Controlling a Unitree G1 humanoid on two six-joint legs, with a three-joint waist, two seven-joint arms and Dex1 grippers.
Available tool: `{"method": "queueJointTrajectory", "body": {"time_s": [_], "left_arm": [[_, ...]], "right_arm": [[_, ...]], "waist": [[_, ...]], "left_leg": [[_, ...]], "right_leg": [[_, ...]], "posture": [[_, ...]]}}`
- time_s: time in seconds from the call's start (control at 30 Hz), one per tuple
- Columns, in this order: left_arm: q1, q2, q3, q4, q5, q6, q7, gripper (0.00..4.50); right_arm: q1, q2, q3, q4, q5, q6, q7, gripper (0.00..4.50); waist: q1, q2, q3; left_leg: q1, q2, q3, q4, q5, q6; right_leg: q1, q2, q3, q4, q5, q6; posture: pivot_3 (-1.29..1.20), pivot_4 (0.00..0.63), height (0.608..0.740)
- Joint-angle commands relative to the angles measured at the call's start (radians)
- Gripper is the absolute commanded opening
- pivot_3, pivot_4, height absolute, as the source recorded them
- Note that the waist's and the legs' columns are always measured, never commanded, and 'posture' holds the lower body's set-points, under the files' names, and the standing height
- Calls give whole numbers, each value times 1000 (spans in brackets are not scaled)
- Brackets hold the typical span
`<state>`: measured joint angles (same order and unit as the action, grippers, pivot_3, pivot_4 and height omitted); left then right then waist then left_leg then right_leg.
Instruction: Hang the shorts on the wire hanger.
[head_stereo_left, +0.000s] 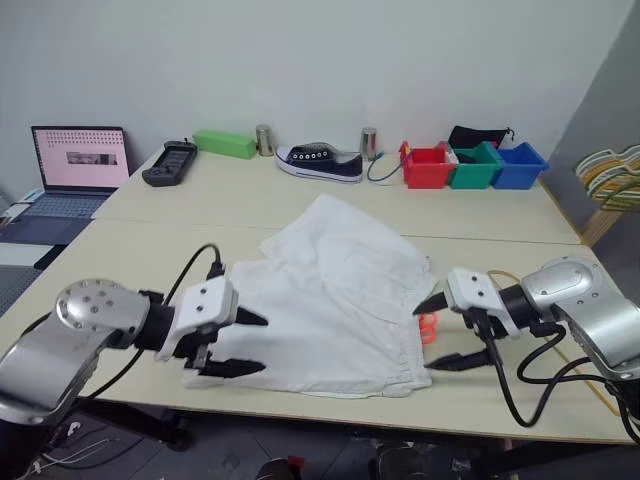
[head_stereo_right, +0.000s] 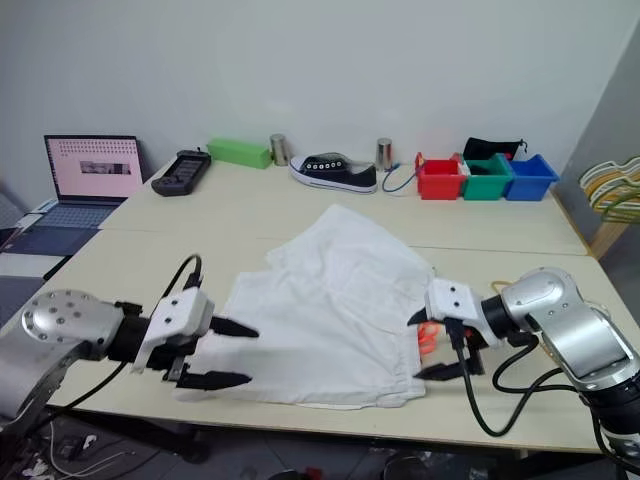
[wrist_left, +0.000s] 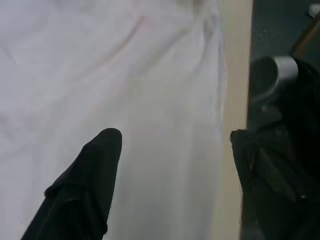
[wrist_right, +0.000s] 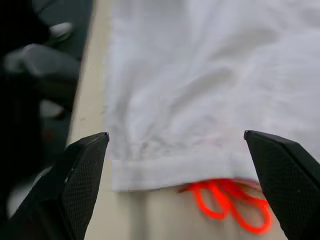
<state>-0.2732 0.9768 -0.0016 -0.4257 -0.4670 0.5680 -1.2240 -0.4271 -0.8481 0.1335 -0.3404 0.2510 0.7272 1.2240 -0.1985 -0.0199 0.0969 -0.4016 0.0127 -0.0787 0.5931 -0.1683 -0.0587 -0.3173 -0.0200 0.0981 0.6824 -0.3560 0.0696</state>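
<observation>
The white shorts (head_stereo_left: 330, 290) lie spread flat in the middle of the table, waistband toward my right. Their orange drawstring (head_stereo_left: 428, 327) curls out at the waistband edge and shows as a looped cord (wrist_right: 230, 202) in the right wrist view. My left gripper (head_stereo_left: 245, 343) hovers open just over the shorts' left edge, holding nothing. My right gripper (head_stereo_left: 428, 338) is open at the waistband, its fingers either side of the cord and apart from the cloth. A thin yellowish wire (head_stereo_left: 600, 390), probably the wire hanger, lies mostly hidden under my right arm.
At the back of the table are a laptop (head_stereo_left: 80, 160), a black handset (head_stereo_left: 170, 162), a green box (head_stereo_left: 224, 143), a sneaker (head_stereo_left: 320, 162) and red, green and blue bins (head_stereo_left: 475, 167). A bunch of hangers (head_stereo_left: 612, 172) sits at the far right. The table's front edge runs just below the shorts.
</observation>
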Motion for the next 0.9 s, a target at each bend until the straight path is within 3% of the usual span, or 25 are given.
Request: {"method": "queueJointTrajectory", "body": {"time_s": [0.03,0.23,0.47,0.63,0.9], "left_arm": [[-165,-169,-75,14,-15,63,146,4393],[-279,-412,-208,97,58,18,260,4393],[-383,-612,-330,252,134,-70,286,4393],[-438,-688,-361,335,170,-121,279,4393],[-440,-710,-389,345,200,-143,255,4393]], "right_arm": [[-19,-24,-109,84,-59,80,-181,4500],[81,-128,-212,210,-137,133,-331,4500],[192,-179,-324,354,-134,167,-398,4500],[270,-203,-356,390,-119,169,-387,4500],[317,-215,-350,465,-83,182,-352,4500]], "waist": [[0,0,0],[-8,0,0],[-47,1,0],[-86,1,1],[-140,2,0]], "left_leg": [[-1,0,0,0,0,0],[-17,-2,0,8,0,1],[-17,-3,0,11,-1,3],[-15,-3,1,12,-1,3],[-15,-3,1,14,-1,3]], "right_leg": [[0,0,0,-1,1,1],[-4,0,2,-2,4,2],[-2,0,2,-2,4,2],[0,1,2,-2,2,6],[1,1,4,-2,4,8]], "posture": [[-248,38,740],[-306,46,740],[-332,54,740],[-337,57,740],[-320,53,740]]}}
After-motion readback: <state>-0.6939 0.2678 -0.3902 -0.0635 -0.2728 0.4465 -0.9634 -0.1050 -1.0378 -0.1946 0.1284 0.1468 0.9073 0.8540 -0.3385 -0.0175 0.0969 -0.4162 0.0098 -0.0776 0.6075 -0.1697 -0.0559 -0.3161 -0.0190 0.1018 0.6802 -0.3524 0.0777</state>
